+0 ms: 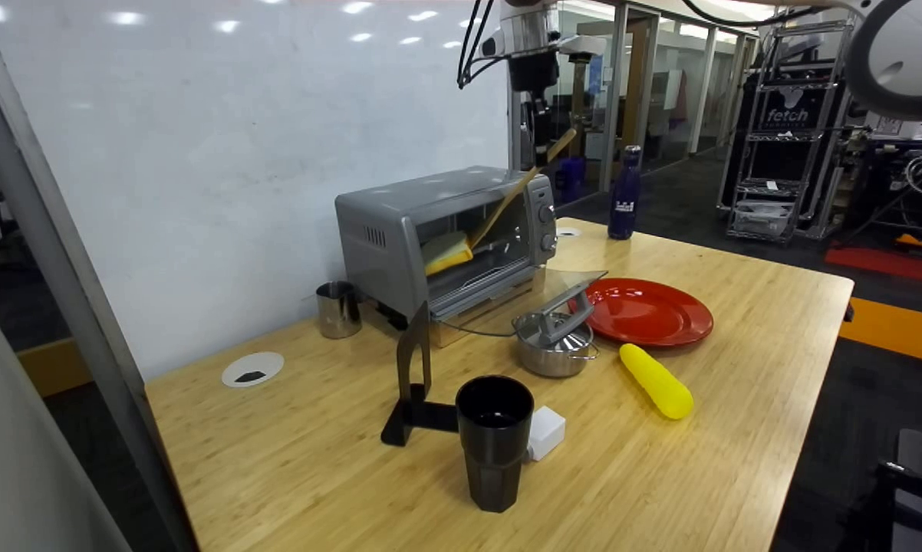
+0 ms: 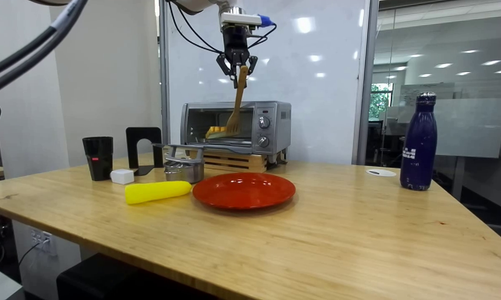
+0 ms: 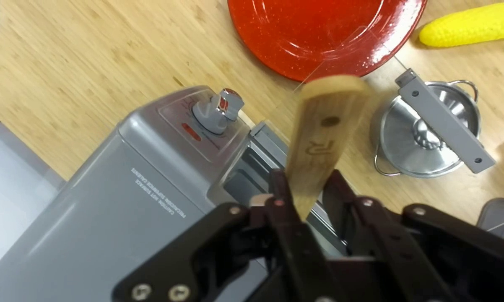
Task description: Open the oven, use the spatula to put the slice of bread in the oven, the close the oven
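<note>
Wrist view: can see claw [image 3: 306, 184] narrow, gripping handle of spatula [image 3: 321, 130], w/ oven [image 3: 151, 197] below claw, off to one side. In both exterior views, can see spatula slanting down fr. claw, w/ blade [image 2: 234, 124] at oven mouth. Under claw, inside oven, find slice of bread [image 1: 446, 251] by that blade; can't tell if resting on it or just beside. Lower & out fr. oven front, note lowered door [image 1: 522, 299] lying abt. level, w/ door handle [image 3: 445, 121] over lidded pot [image 1: 554, 354]; can't tell if touching. Below claw on surface [image 2: 338, 233], see red plate [image 2: 244, 189], partly under door corner, & yellow corn [image 2: 156, 192] just beside plate. Rt. of claw in an exterior view, see blue bottle [image 2: 419, 143], upright, well apart. Lower L. of claw there, see black cup [image 2: 98, 158], white block [image 2: 122, 176] & black stand [image 2: 144, 133], all nr. each other. Lower L. of claw in an exterior view, spot metal cup [image 1: 338, 310] nr. oven.
</note>
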Action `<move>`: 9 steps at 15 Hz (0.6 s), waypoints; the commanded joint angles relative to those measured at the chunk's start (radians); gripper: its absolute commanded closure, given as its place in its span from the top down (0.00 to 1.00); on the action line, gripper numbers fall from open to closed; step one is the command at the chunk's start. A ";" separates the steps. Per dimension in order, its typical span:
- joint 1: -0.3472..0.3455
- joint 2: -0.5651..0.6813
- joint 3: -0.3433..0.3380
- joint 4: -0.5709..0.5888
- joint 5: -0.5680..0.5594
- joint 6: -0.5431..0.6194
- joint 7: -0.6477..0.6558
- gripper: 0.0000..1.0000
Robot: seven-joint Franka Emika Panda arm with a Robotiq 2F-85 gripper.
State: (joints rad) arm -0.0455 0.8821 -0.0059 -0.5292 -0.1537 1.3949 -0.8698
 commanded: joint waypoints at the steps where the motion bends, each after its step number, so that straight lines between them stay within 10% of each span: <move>1: -0.024 -0.040 0.015 -0.051 0.018 0.018 -0.023 0.07; 9: -0.032 -0.035 0.036 -0.048 0.027 0.082 -0.072 0.07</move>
State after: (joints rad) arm -0.0637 0.8787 0.0097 -0.5304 -0.1454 1.4232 -0.9136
